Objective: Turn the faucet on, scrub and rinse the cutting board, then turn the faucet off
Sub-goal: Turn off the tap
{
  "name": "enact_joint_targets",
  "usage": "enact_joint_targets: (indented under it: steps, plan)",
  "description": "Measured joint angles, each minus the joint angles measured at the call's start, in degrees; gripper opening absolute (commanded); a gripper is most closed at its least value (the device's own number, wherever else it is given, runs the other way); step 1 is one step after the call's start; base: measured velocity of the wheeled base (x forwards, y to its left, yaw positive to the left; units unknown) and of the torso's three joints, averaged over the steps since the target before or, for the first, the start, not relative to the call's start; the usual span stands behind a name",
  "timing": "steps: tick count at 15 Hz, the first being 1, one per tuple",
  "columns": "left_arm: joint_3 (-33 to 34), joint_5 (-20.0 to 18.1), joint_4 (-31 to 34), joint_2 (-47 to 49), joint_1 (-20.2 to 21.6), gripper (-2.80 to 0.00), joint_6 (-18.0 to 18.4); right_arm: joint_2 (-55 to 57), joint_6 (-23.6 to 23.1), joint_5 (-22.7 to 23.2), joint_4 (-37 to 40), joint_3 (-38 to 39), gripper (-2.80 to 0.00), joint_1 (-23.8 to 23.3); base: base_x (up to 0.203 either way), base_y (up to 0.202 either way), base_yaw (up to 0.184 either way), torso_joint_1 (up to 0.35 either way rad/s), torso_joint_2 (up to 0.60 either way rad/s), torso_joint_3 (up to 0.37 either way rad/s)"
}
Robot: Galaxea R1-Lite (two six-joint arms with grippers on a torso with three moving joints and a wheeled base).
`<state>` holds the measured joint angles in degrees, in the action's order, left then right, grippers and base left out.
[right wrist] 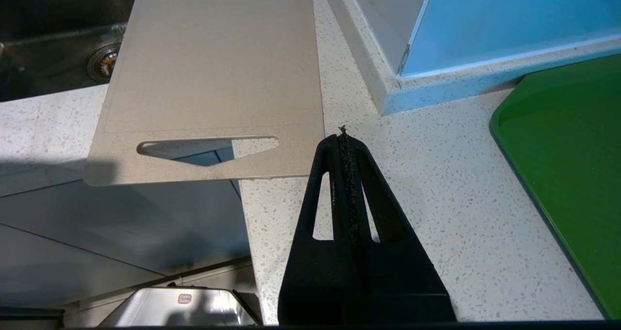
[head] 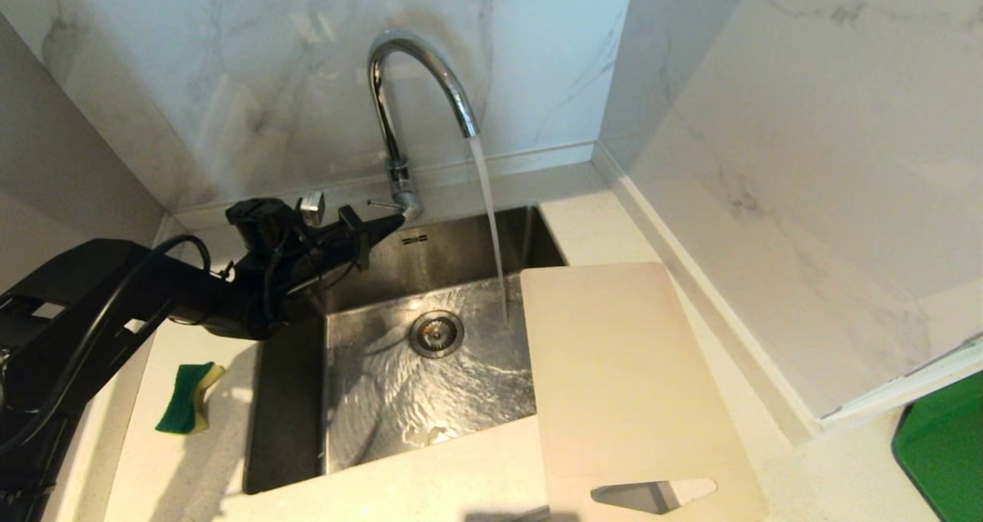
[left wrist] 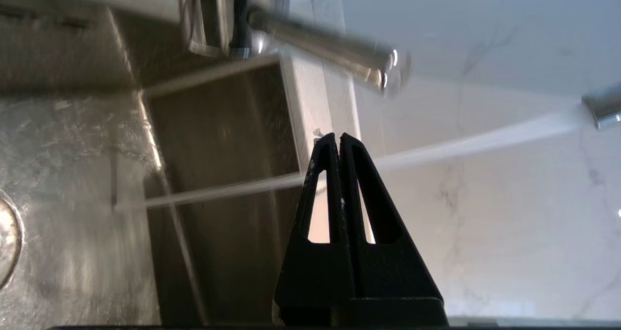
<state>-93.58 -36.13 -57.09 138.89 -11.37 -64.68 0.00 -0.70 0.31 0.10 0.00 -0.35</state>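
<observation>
Left pincer (head: 395, 221) hiding faucet (head: 418, 84) lever

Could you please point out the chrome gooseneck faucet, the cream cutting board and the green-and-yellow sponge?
Shiny chrome gooseneck faucet (head: 430, 65), head view, top of its arch.
Cream-beige rectangular cutting board (head: 622, 376), head view, middle of its flat face.
Green-and-yellow sponge (head: 184, 395), head view, green scouring side.

I see a green-and-yellow sponge (head: 187, 398) lying on the counter (head: 461, 468) left of the sink (head: 288, 399). Water ripples across the sink floor around the drain (head: 436, 333). A green tray (head: 943, 445) sits on the counter at far right, marble wall (head: 806, 146) behind.
</observation>
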Motion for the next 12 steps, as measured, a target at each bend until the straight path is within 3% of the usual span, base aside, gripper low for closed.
enact_joint_targets:
  steps: [6,12]
  plan:
    - [-7.9,0.9,1.9,3.4,0.4,-2.80,-3.3,0.0,0.0,0.0,0.0,0.0,-2.80,0.0,0.000,0.000,0.000,0.000,0.00,0.000]
    - [-14.4,0.9,4.9,6.5,1.3,-2.80,-4.0,0.0,-0.1,0.0,0.0,0.0,-2.80,0.0,0.000,0.000,0.000,0.000,0.00,0.000]
